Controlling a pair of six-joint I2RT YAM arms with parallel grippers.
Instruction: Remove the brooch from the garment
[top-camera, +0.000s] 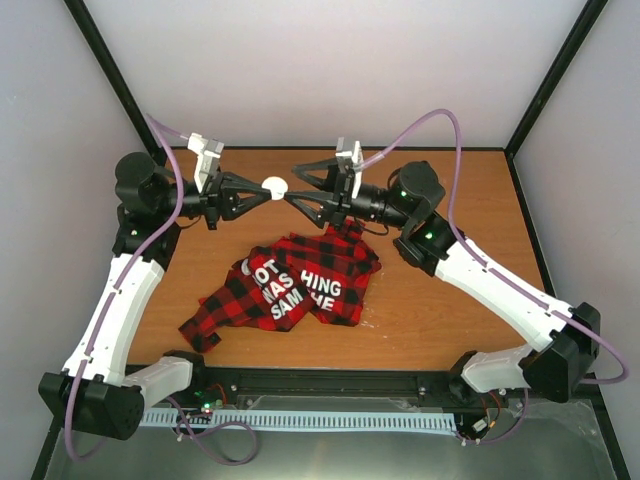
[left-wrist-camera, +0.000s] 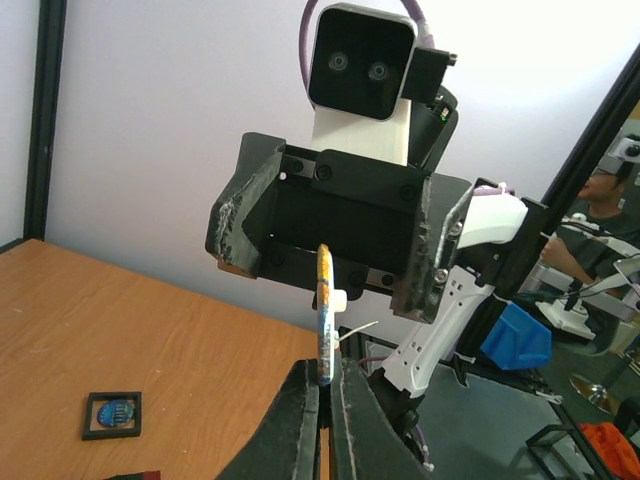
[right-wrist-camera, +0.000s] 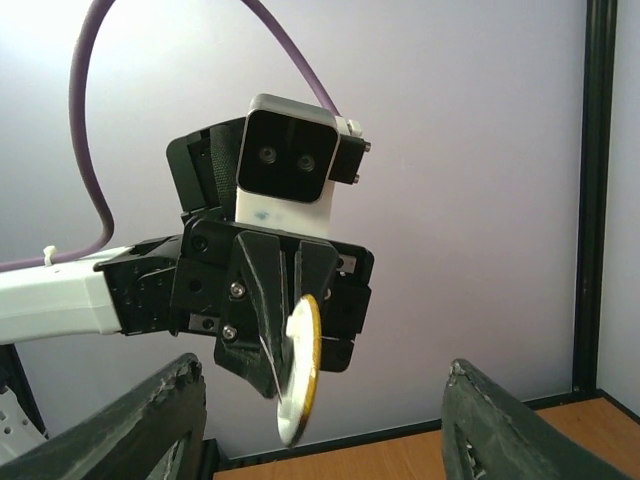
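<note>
Left gripper (top-camera: 262, 190) pinches brooch (left-wrist-camera: 324, 330) by its edge, held off table (top-camera: 450, 300). Right gripper (top-camera: 291, 183) faces it, fingers spread either side, apart from it. Shirt (top-camera: 300, 280) lies crumpled below both grippers.

Folds are hiding some white block letters (top-camera: 283, 306) on the red-and-black checked flannel shirt (top-camera: 340, 262). The thin round brooch (left-wrist-camera: 324, 320) is showing only its edge toward the left wrist camera, hiding its face.

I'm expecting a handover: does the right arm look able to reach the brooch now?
Probably yes. The left claw pinches the brooch up in the air, clear of the shirt, and the right claw faces it with jaws open and nothing visible between them.
</note>
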